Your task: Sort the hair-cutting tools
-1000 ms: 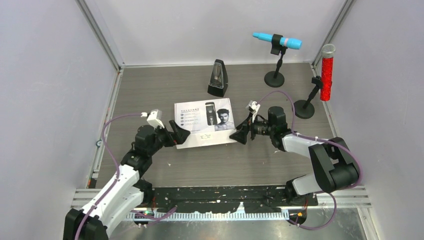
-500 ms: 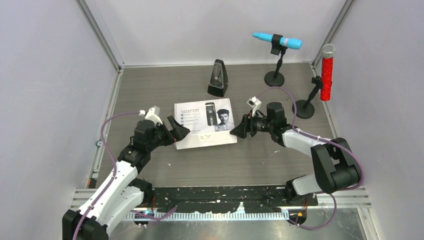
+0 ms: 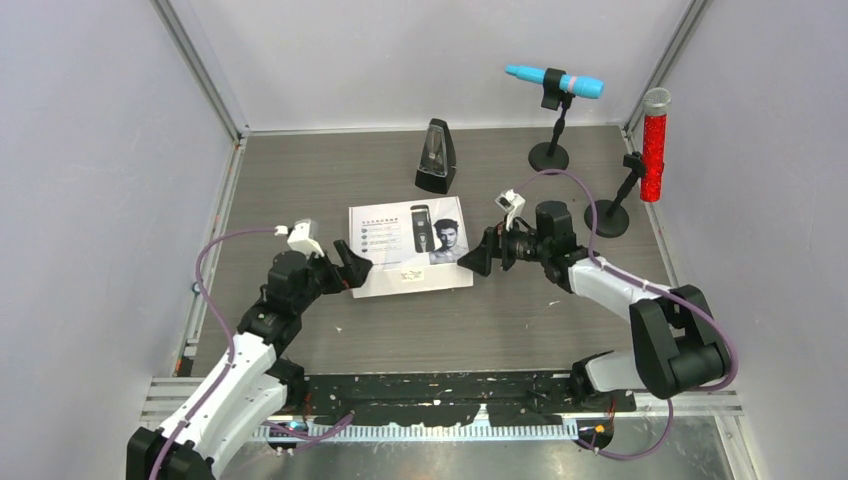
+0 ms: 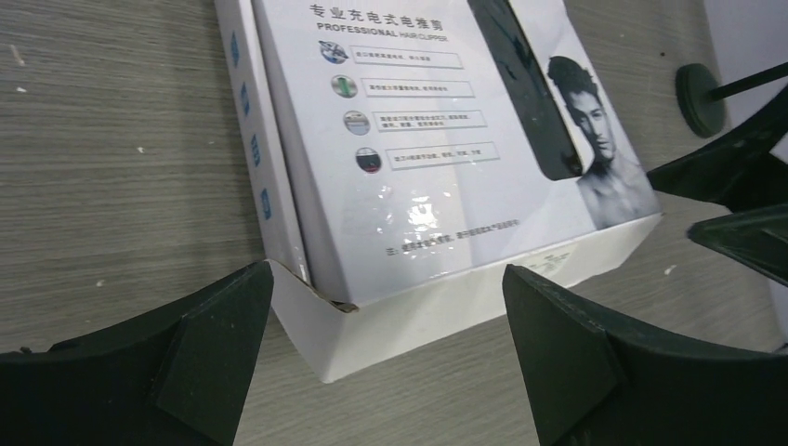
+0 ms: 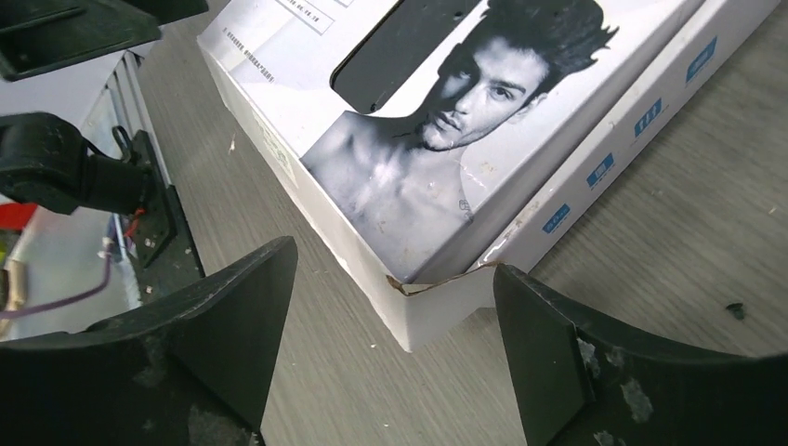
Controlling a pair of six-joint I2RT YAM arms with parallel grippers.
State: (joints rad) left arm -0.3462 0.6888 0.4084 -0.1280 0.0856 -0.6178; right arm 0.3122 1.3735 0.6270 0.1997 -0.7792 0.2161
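Although the job is to sort the hair-cutting tools, none of them is out yet. What shows is a closed white clipper box [image 3: 408, 246], lying flat at the middle of the table [image 3: 300, 180], lid up, with a man's portrait and a dark clipper printed on it. Whether the tools are inside cannot be seen, but that seems likely.

The left gripper [image 3: 356, 268] sits low at the box's 8 o'clock corner. Its jaws are spread wide, and in the wrist view that near corner lies in the gap between them with no finger touching it. The right gripper [image 3: 478, 258] is between 3 and 4 o'clock of the box. It is spread just as wide and frames the opposite near corner, where the cardboard looks slightly torn, and it is also clear of the box. Neither gripper holds anything.

Nothing has been sorted so far, so the task looks to be at its very beginning. What is left is to take hold of the box, open it, lift out the contents and arrange them.

A black metronome [image 3: 435, 156] stands at 12 o'clock of the box. The blue microphone [image 3: 553, 81] is at 1 o'clock and the red microphone [image 3: 655, 145] at 2 o'clock, both well apart from the box.
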